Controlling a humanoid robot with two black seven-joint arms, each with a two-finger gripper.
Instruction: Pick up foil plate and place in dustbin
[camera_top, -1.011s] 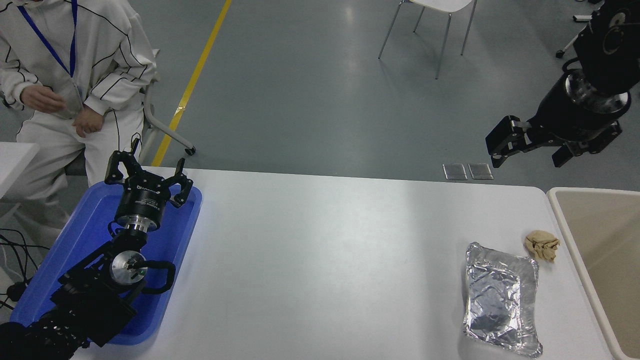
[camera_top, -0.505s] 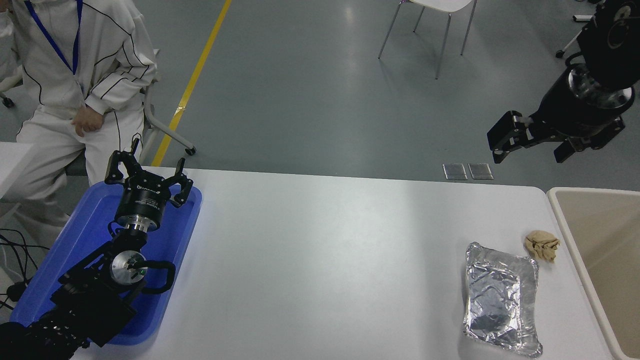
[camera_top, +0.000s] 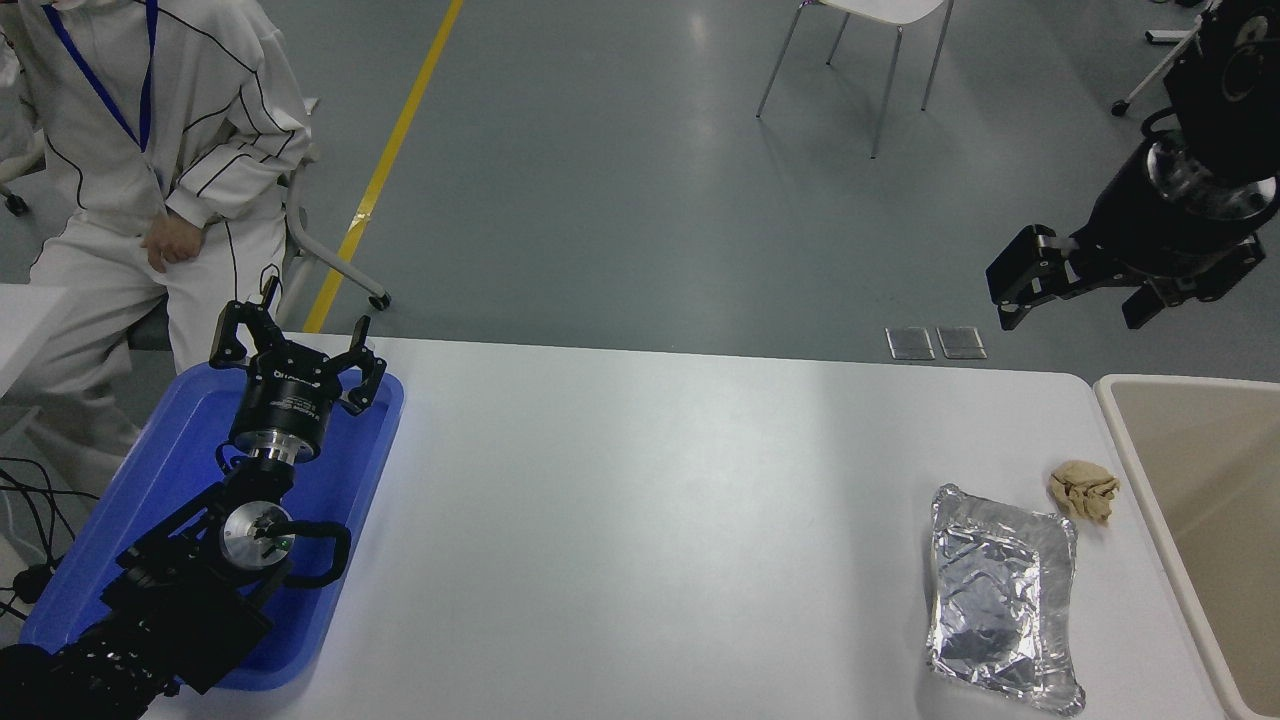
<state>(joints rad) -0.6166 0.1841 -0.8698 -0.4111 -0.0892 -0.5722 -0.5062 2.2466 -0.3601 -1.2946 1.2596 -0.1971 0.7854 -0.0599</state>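
Observation:
The foil plate (camera_top: 1000, 598) is a shiny silver tray with a wrinkly rim, lying flat on the white table near its front right corner. The dustbin (camera_top: 1125, 430) is a large beige bin at the table's right edge, right of the plate. My right gripper (camera_top: 1082, 298) is open and empty, held high beyond the table's far edge, well above and behind the plate and the bin. My left gripper (camera_top: 297, 345) is open and parked over the blue tray at the lower left.
A small tan paper wad (camera_top: 1083, 491) lies between the plate's far corner and the bin's rim. A shallow blue tray (camera_top: 360, 470) sits on the table's left. A person in white (camera_top: 150, 150) sits beyond the far left corner. A chair (camera_top: 860, 40) stands behind.
My right gripper has drifted slightly to the right and stays open. The person at the far left has shifted and raised a hand. The foil plate has not moved.

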